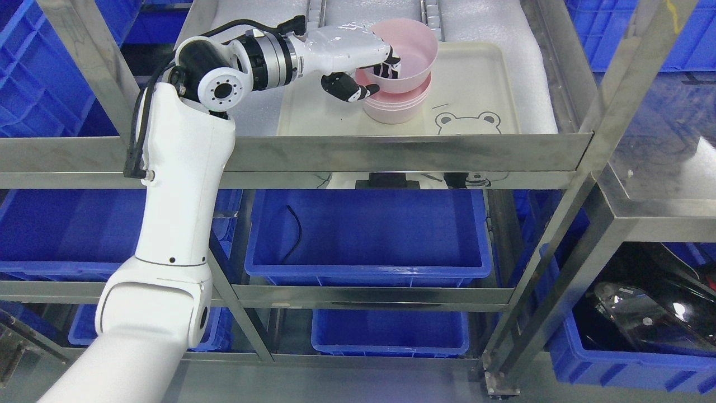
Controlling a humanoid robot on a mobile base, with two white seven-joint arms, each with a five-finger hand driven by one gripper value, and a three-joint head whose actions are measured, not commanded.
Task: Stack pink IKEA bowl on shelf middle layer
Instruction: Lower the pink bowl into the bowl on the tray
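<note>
While the left hand (366,70) grips a tilted pink bowl (405,53) over the bowl stack (397,106), no writing is readable.

— Any words, brands or numbers you can read here?

— None. The only mark is a line-drawn bear face printed on the cream rectangular plastic tray (475,89), near its front edge; no letters go with it.

Below the cream bear-print tray (481,84) I see a large blue bin (369,235) with a thin black cable (293,235) inside. A smaller blue bin (390,333) sits under that one, and white foam padding (492,22) lies behind the tray.
</note>
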